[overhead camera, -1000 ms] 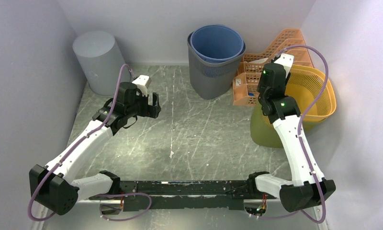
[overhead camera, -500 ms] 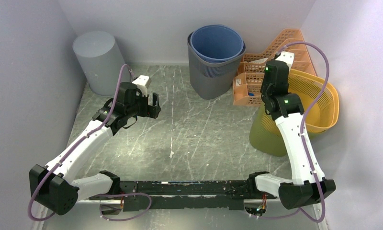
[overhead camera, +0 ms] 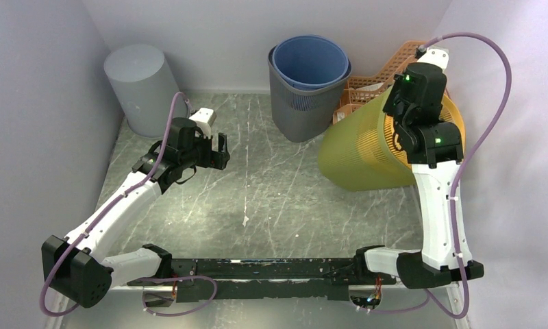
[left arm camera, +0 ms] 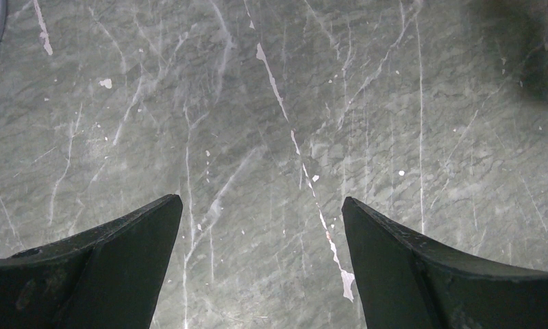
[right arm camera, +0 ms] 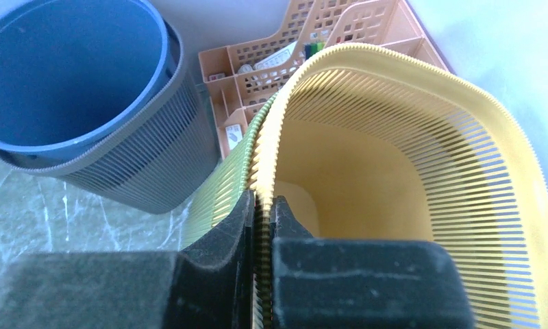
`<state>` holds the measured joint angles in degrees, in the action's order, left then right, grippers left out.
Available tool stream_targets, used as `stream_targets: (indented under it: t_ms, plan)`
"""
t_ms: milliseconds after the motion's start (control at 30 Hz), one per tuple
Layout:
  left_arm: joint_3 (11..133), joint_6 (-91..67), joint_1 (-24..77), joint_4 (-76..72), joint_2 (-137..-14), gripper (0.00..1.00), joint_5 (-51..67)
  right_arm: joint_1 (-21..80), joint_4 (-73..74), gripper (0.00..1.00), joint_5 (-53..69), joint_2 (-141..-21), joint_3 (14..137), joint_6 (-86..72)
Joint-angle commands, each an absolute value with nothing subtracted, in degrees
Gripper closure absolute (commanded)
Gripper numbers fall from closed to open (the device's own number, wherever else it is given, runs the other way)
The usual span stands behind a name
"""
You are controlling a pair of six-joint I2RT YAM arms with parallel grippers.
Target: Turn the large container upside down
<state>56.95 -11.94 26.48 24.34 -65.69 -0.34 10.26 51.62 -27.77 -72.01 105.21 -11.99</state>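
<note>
The large container is an olive-green bin with a yellow slatted basket inside, at the right of the table. It is tipped on its side, its base pointing left and its mouth towards the right wall. My right gripper is shut on the basket's rim, one finger outside and one inside the wall. In the top view the right wrist is raised over the basket's upper edge. My left gripper is open and empty above the bare table left of the middle, which the left wrist view shows too.
A grey bin with a blue bucket inside stands at the back middle, close to the basket's left. An orange organiser tray is behind the basket. An upturned grey bin stands at the back left. Walls close in on both sides.
My right arm has risen and swung back, tipping the large container from upright onto its side, with its base swinging out to the left. The left arm has not moved.
</note>
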Motion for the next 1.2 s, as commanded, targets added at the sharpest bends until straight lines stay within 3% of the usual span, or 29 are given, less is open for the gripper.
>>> stream_targets:
  t_ms: [0, 300, 633, 1000, 1167]
  plan:
    - [58.45, -11.51, 27.13, 24.10, -64.73, 0.00, 0.36, 10.13, 48.28, 1.00, -27.37, -69.17, 107.68, -8.62]
    - [57.69, -12.13, 27.15, 23.63, -64.79, 0.00, 0.58, 10.14, 54.75, 1.00, -21.32, -74.08, 107.31, -6.18]
    - [57.30, -12.74, 27.38, 22.95, -65.13, 0.00, 0.95, 10.16, 54.24, 1.00, -23.64, -71.72, 101.93, -4.98]
    - [57.42, -12.69, 27.59, 22.92, -65.42, 0.00, 0.01, 10.12, 61.65, 1.00, -23.51, -71.62, 125.94, -3.87]
    - [56.78, -12.83, 27.59, 22.51, -65.36, 0.00, -0.09, 10.15, 56.82, 1.00, -20.34, -66.37, 125.12, -4.36]
